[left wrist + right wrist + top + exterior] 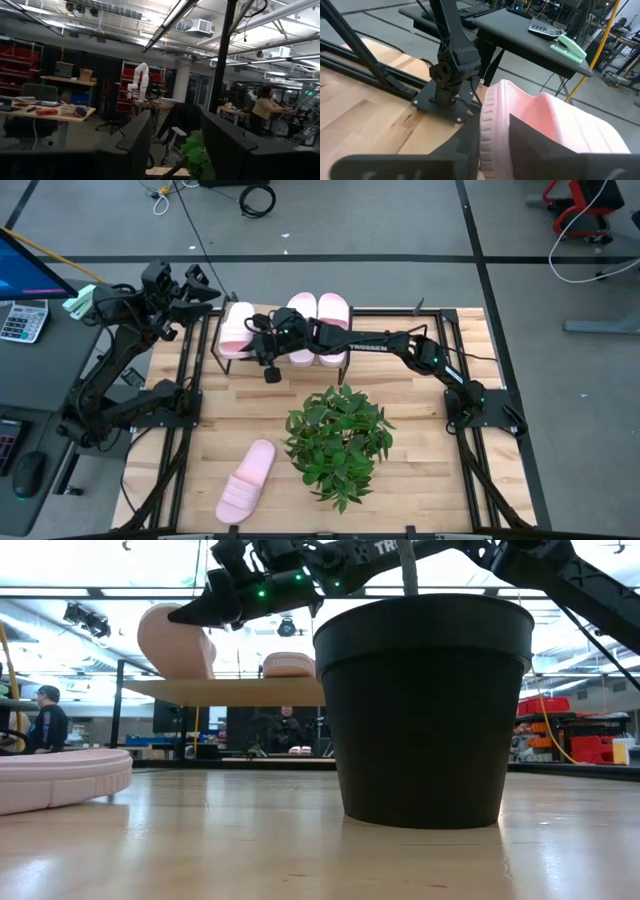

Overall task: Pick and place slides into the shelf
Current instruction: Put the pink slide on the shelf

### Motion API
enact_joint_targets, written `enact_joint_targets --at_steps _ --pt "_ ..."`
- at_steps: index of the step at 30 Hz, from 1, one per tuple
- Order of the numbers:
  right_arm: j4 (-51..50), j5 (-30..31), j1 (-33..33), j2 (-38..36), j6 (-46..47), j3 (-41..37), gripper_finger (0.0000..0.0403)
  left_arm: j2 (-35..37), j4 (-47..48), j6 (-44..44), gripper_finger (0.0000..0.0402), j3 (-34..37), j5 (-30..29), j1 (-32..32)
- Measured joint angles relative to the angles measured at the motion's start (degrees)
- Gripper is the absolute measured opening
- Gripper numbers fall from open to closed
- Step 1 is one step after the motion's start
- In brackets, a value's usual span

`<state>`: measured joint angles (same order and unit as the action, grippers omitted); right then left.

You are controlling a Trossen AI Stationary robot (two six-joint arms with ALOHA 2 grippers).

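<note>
A fourth pink slide [246,481] is lying on the slatted tabletop [430,470] at the near edge, toe end pointing diagonally away from the potted plant [338,442], with its long axis running from near-left to far-right. No gripper is being held near it; of the two arms, the left one's base is judged the closer.

Farther back, the right gripper [262,332] is being held over the shelf [226,350], stretched across from the right side. In its wrist view, its dark fingers [540,145] are pinching the edge of a pink slide [545,125], which is being kept tilted on edge over the shelf's left part. Two more slides [318,328] are resting side by side to its right.

Farthest left, the left gripper [200,288] is being held raised beyond the shelf's left end, its fingers [135,145] spread and holding nothing.
</note>
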<state>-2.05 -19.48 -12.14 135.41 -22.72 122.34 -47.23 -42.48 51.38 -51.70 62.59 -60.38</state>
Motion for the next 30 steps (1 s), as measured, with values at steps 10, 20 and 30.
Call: enact_joint_targets --at_steps 10,20,30 --pt "0.27 -1.14 0.25 0.00 2.13 0.00 0.0154 -0.01 -0.01 -0.16 0.0178 0.00 0.00 0.90" --pt "0.49 -2.31 1.26 0.00 2.32 0.00 0.0180 -0.01 0.00 -0.13 0.0175 0.00 0.00 0.90" --pt "-1.84 14.02 0.50 -2.60 1.20 0.11 0.0167 -0.01 0.04 -0.11 0.0172 0.00 0.60 0.88"
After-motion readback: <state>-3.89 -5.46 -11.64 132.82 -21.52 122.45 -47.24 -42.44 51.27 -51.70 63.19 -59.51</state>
